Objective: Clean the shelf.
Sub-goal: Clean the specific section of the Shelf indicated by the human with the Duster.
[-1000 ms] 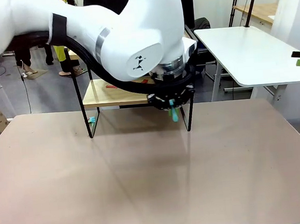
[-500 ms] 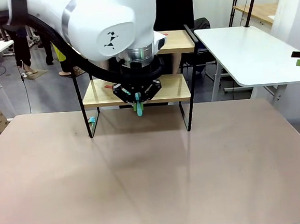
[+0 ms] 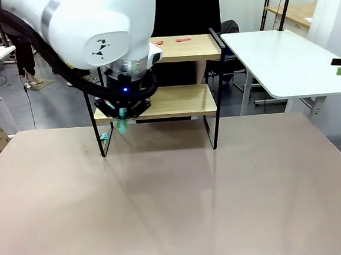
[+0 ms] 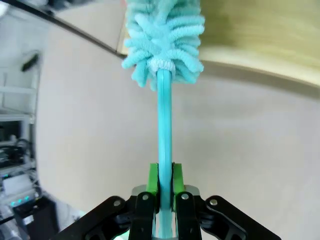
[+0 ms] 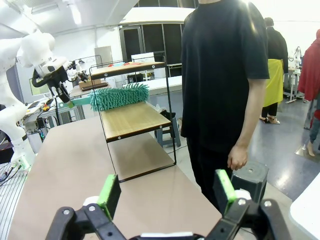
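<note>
Two-tier shelf (image 3: 191,48) stands at the bench's (image 3: 177,209) far side. The left gripper (image 4: 165,172), pinching a teal duster (image 4: 165,35), points it straight ahead over the lower board's (image 3: 180,101) left end. The right gripper (image 5: 167,191) is spread, well apart.

Front view: we see bright, even overhead light. Soft shadow and faint sheen on table (image 3: 165,210) below left gripper (image 3: 123,124), under shelf (image 3: 180,101). Small blue light (image 3: 124,90) glows just above that gripper.
Left wrist view: duster (image 4: 164,35) fibres ahead of gripper look soft, shelf edge bowed.
Right wrist view: we note glare from ceiling lamp (image 5: 76,14) up-left of right gripper (image 5: 167,191), washed-out brightness up-right, edges warped.
</note>
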### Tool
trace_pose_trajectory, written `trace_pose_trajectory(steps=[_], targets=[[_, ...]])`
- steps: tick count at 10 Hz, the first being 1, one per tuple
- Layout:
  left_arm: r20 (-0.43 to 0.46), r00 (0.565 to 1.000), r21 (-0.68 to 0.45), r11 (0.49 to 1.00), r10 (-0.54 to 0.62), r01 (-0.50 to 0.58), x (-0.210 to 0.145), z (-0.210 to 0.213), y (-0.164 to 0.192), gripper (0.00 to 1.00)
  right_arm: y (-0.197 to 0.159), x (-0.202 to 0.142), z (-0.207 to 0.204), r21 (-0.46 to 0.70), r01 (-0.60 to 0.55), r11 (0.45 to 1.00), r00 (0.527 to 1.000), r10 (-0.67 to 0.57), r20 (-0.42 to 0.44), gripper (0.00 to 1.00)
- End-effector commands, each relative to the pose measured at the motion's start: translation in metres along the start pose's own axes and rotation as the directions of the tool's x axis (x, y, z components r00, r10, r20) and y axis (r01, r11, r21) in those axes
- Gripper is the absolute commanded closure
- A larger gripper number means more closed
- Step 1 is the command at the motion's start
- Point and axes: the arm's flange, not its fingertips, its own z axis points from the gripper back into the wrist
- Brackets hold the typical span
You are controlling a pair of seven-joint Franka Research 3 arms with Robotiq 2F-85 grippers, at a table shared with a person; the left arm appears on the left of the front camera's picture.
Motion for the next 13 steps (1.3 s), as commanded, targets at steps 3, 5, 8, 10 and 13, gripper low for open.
trace_pose_trajectory(steps=[3,5,8,10,13], targets=[[0.178,0.984,0.178,0.984,-0.030,-0.002,-0.030,0.031,0.025,0.87,0.000,0.004,-0.002,0.003,-0.007,1.000,1.000,0.007,0.002,0.00],[0.212,0.976,0.115,0.993,-0.045,0.021,-0.042,0.042,0.015,0.87,0.000,0.004,-0.002,0.003,-0.007,1.000,1.000,0.007,0.002,0.00],[0.145,0.988,0.159,0.987,-0.060,0.037,-0.028,0.039,0.020,0.87,0.000,0.004,-0.002,0.003,-0.007,1.000,1.000,0.007,0.002,0.00],[0.153,0.986,0.155,0.987,-0.063,0.039,-0.033,0.038,0.014,0.87,0.000,0.004,-0.002,0.003,-0.007,1.000,1.000,0.007,0.002,0.00],[0.120,0.992,0.066,0.997,-0.033,0.025,-0.036,0.011,0.022,0.87,0.000,0.004,-0.002,0.003,-0.007,1.000,1.000,0.007,0.002,0.00]])
